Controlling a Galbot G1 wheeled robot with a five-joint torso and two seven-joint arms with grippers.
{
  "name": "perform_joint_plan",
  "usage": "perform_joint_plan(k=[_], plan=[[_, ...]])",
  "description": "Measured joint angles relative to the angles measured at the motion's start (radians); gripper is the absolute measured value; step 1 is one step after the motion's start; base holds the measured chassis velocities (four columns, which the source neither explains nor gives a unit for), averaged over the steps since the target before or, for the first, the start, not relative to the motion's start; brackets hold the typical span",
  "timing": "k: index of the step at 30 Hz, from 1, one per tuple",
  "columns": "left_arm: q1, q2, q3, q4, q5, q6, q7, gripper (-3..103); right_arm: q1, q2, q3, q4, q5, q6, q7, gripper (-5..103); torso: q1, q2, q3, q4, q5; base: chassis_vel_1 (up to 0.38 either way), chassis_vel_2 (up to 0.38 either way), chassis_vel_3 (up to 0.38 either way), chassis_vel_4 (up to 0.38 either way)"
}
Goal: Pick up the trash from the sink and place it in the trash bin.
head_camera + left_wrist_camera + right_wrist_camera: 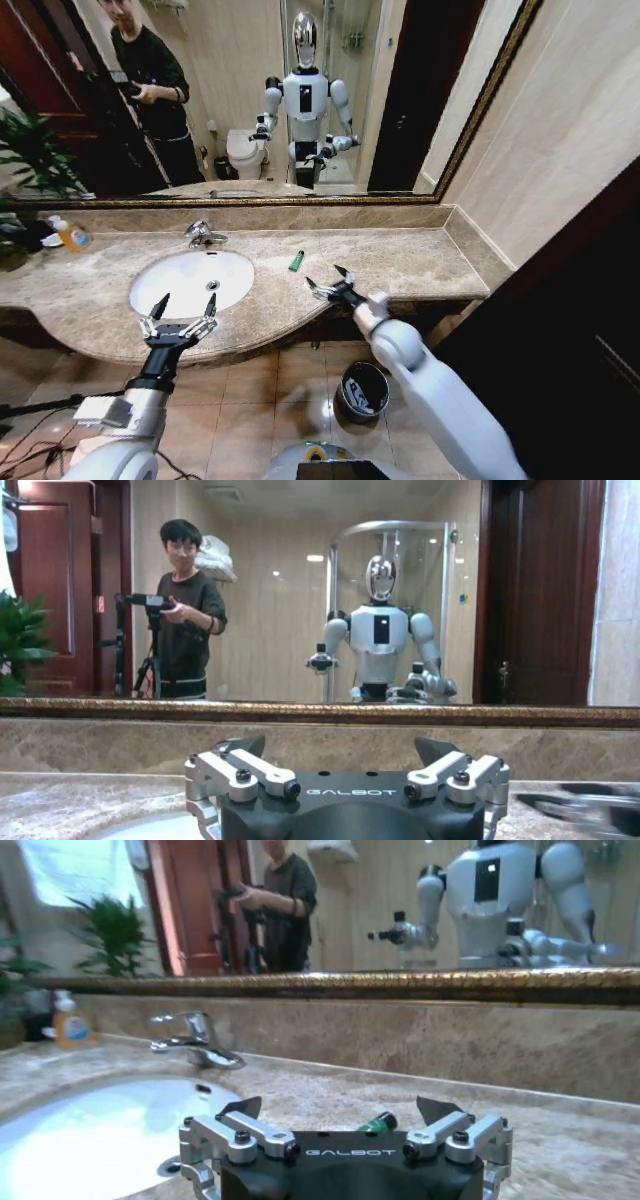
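Currently both end effectors hover wide open over the marble bench, nothing held.

Head view: left end effector (pixel 184 307) sits over the front rim of the sink (pixel 150 283), fingers spread. Right end effector (pixel 329 280) is over the bench (pixel 420 260) right of the sink, also spread. Small green tube (pixel 297 261) lies on the bench between tap (pixel 203 235) and right end effector (touching neither). Trash bin (pixel 363 390) stands on the floor below the bench edge. Soap bottle (pixel 71 235) at far left.
Left wrist view: left end effector (pixel 340 746) wide, facing the mirror (pixel 300 592).
Right wrist view: right end effector (pixel 340 1108) wide; green tube (pixel 378 1123) just beyond it, sink (pixel 90 1132) and tap (pixel 195 1041) alongside.
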Motion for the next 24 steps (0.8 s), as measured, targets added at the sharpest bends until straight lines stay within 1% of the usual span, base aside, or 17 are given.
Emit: perform_joint_plan(k=[1, 2, 3, 4, 6, 7, 8, 9, 10, 12, 13, 15, 17, 18, 20, 22, 24], plan=[[0.000, 0.000, 0.000, 0.000, 0.000, 0.000, 0.000, 100, 0.000, 0.000, 0.000, 0.000, 0.000, 0.000, 0.000, 100, 0.000, 0.000, 0.000, 0.0000, 0.0000, 0.000, 0.000, 0.000, 0.000], [0.000, 0.000, 0.000, 0.000, 0.000, 0.000, -0.001, 100, 0.047, 0.035, -0.032, -0.049, 0.005, -0.009, 0.031, 100, 0.000, 0.000, 0.000, 0.0000, 0.0000, 0.000, 0.000, 0.000, 0.000], [0.000, 0.000, 0.000, 0.000, 0.000, 0.000, -0.001, 100, 0.080, 0.063, -0.050, -0.088, 0.007, -0.014, 0.046, 100, 0.000, 0.000, 0.000, 0.0000, 0.0000, 0.000, 0.000, 0.000, 0.000], [0.000, 0.000, 0.000, 0.000, 0.000, 0.000, -0.001, 100, 0.080, 0.063, -0.050, -0.088, 0.007, -0.014, 0.046, 100, 0.000, 0.000, 0.000, 0.0000, 0.0000, 0.000, 0.000, 0.000, 0.000], [0.000, 0.000, 0.000, 0.000, 0.000, 0.000, -0.001, 100, 0.150, 0.126, -0.087, -0.175, 0.009, -0.023, 0.080, 100, 0.000, 0.000, 0.000, -0.0001, -0.0002, 0.000, 0.000, 0.000, 0.000], [0.000, 0.000, 0.000, 0.000, 0.000, 0.000, -0.001, 100, 0.150, 0.126, -0.087, -0.175, 0.009, -0.023, 0.080, 100, 0.000, 0.000, 0.000, -0.0001, -0.0002, 0.000, 0.000, 0.000, 0.000], [0.000, 0.000, 0.000, 0.000, 0.000, 0.000, -0.001, 100, 0.169, 0.147, -0.099, -0.200, 0.011, -0.026, 0.097, 100, 0.000, 0.000, 0.000, 0.0000, -0.0004, 0.000, 0.000, 0.000, 0.000], [0.000, 0.000, 0.000, 0.000, 0.000, 0.000, -0.001, 100, 0.207, 0.191, -0.114, -0.253, 0.020, -0.039, 0.138, 100, 0.000, 0.000, 0.000, 0.0000, -0.0002, 0.000, 0.000, 0.000, 0.000], [0.000, 0.000, 0.000, 0.000, 0.000, 0.000, -0.001, 100, 0.226, 0.216, -0.121, -0.286, 0.027, -0.048, 0.164, 100, 0.000, 0.000, 0.000, 0.0001, -0.0003, 0.000, 0.000, 0.000, 0.000], [0.000, 0.000, 0.000, 0.000, 0.000, 0.000, 0.000, 100, 0.238, 0.233, -0.124, -0.309, 0.031, -0.053, 0.181, 100, 0.000, 0.000, 0.000, 0.0001, -0.0004, 0.000, 0.000, 0.000, 0.000], [0.000, 0.000, 0.000, 0.000, 0.000, 0.000, -0.001, 100, 0.260, 0.270, -0.127, -0.368, 0.034, -0.058, 0.219, 100, 0.000, 0.000, 0.000, 0.0001, -0.0004, 0.000, 0.000, 0.000, 0.000], [0.000, 0.000, 0.000, 0.000, 0.000, 0.000, -0.001, 100, 0.280, 0.307, -0.121, -0.439, 0.034, -0.058, 0.257, 100, 0.000, 0.000, 0.000, 0.0001, -0.0004, 0.000, 0.000, 0.000, 0.000], [0.000, 0.000, 0.000, 0.000, 0.000, 0.000, -0.001, 100, 0.283, 0.316, -0.117, -0.457, 0.034, -0.058, 0.264, 100, 0.000, 0.000, 0.000, 0.0001, -0.0002, 0.000, 0.000, 0.000, 0.000], [0.000, 0.000, 0.000, 0.000, 0.000, 0.000, -0.001, 100, 0.295, 0.336, -0.104, -0.508, 0.031, -0.053, 0.281, 100, 0.000, 0.000, 0.000, 0.0000, -0.0002, 0.000, 0.000, 0.000, 0.000], [0.000, 0.000, 0.000, 0.000, 0.000, 0.000, -0.001, 100, 0.296, 0.339, -0.101, -0.517, 0.029, -0.051, 0.284, 100, 0.000, 0.000, 0.000, 0.0000, -0.0001, 0.000, 0.000, 0.000, 0.000], [0.000, 0.000, 0.000, 0.000, 0.000, 0.000, -0.001, 100, 0.305, 0.354, -0.086, -0.565, 0.016, -0.033, 0.297, 100, 0.000, 0.000, 0.000, 0.0000, 0.0002, 0.000, 0.000, 0.000, 0.000], [0.000, 0.000, 0.000, 0.000, 0.000, 0.000, -0.001, 100, 0.307, 0.358, -0.080, -0.579, 0.010, -0.025, 0.300, 102, 0.000, 0.000, 0.000, -0.0001, 0.0002, 0.000, 0.000, 0.000, 0.000]])
